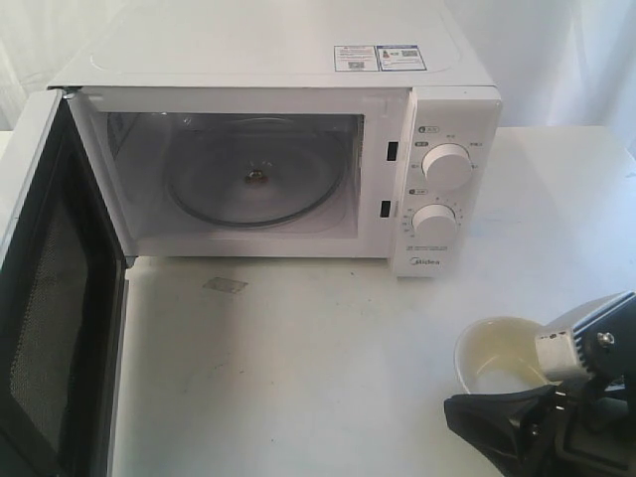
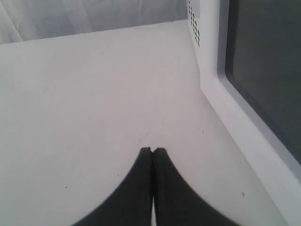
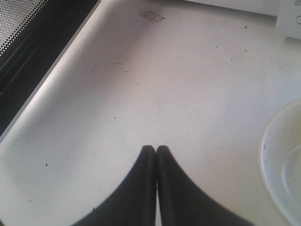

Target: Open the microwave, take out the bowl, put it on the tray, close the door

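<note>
A: Where's the bowl point(image 1: 492, 360)?

B: Out of the microwave point(image 1: 298, 55). It sits upright on the table point(image 1: 298, 378) toward the near right corner, with the right arm just beside it.

A: Is the right hand point(image 3: 153, 150) holding it?

B: No. Its two fingers are pressed together with nothing between them, over bare table. The bowl's rim shows just off to one side, so the bowl stands on its own.

A: On a tray?

B: I see no tray in any view — the bowl looks to rest straight on the table.

A: And the door point(image 1: 50, 298)?

B: Swung fully out along the left edge of the table, its mesh inner face showing. That leaves the inside open, with only the glass turntable point(image 1: 253, 179) in there.

A: The left hand point(image 2: 153, 151)?

B: Also pinched closed and empty. It hangs low over the table on the outer side of the door, with the dark window close by. My guess is it's there on purpose: from that side a closed hand can push the door shut without needing the handle.

A: So what's left?

B: Closing the door, most likely. The bowl sits well to the right, in front of the knobs point(image 1: 447, 167) — away from the door's swing, so I'd expect nothing to get clipped.
</note>
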You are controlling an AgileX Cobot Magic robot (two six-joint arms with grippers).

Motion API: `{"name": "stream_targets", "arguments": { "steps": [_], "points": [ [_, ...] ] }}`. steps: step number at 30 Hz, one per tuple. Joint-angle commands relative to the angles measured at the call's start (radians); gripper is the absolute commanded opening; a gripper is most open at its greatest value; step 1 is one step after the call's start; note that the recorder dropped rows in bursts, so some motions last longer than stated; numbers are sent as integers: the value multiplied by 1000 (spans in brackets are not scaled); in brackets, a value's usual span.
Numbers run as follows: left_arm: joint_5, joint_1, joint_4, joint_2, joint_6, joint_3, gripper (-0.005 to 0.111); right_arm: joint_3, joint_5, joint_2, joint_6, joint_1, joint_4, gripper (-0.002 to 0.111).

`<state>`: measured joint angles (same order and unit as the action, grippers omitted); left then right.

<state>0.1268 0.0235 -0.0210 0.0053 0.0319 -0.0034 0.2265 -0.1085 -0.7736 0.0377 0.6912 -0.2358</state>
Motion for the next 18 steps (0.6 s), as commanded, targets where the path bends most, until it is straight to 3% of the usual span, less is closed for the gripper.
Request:
{"name": "stream_targets", "arguments": {
  "steps": [1,7,10,13,18],
  "points": [
    [-117,4,-5,-5,-115,3,0,-7,1,7,1,-1,1,0],
    [-361,4,-5,-5,-443,3,0,-7,46,7,1,-1,1,0],
    [-379,4,-5,-5,-491,-21,0,-7,50,7,1,-1,1,0],
    [-246,4,-1,-5,-489,-113,0,-7,50,7,1,-1,1,0],
    [142,4,-1,55,-468,-322,0,-7,50,7,1,-1,1,0]
  ]
}}
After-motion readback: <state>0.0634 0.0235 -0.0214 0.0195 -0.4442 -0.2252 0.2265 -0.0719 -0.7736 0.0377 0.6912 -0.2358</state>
